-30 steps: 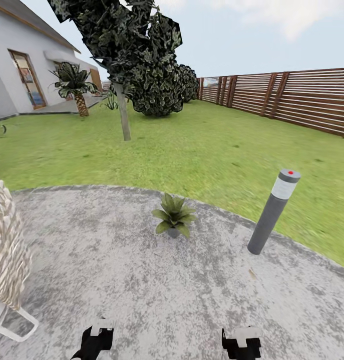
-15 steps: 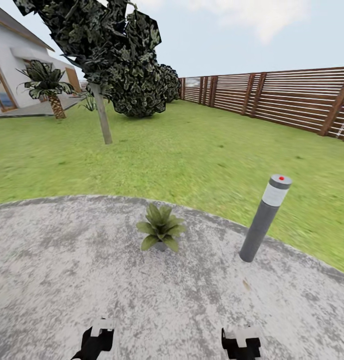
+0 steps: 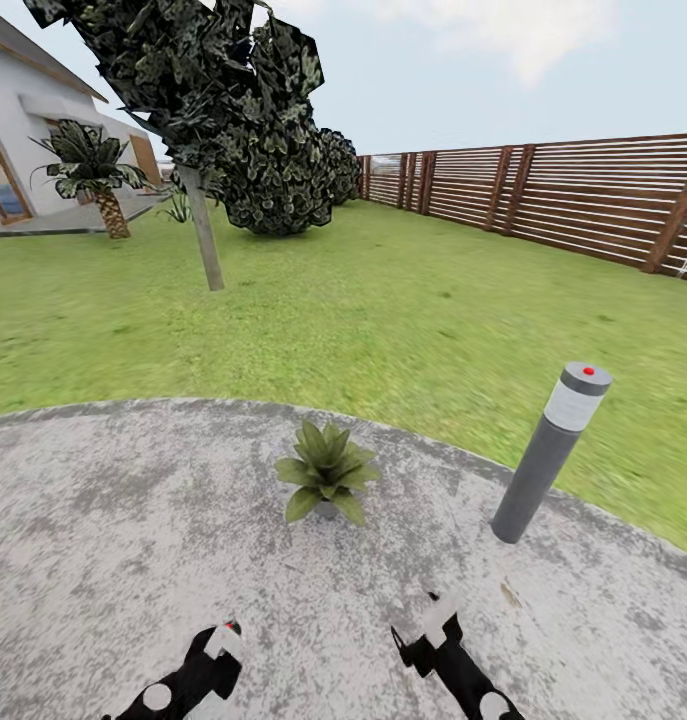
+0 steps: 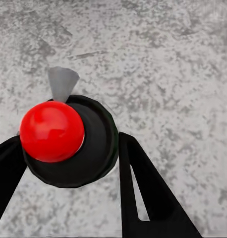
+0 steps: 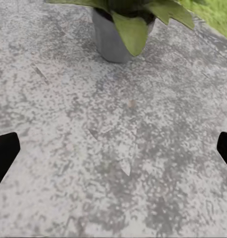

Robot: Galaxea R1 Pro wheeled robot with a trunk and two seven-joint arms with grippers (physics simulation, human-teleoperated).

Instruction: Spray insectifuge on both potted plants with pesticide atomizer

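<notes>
Both your arms have reached forward since 0.5 s ago. Left gripper (image 4: 69,163) clamps the pesticide atomizer (image 4: 69,141) (red-capped); right gripper (image 5: 113,153) gapes wide near the potted plant (image 3: 326,478).

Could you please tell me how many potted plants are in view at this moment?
1. The potted plant stands on the grey stone patio, ahead of the robot and left of the grey bollard lamp. Its grey pot shows in the right wrist view. A second may be out of frame.
</notes>
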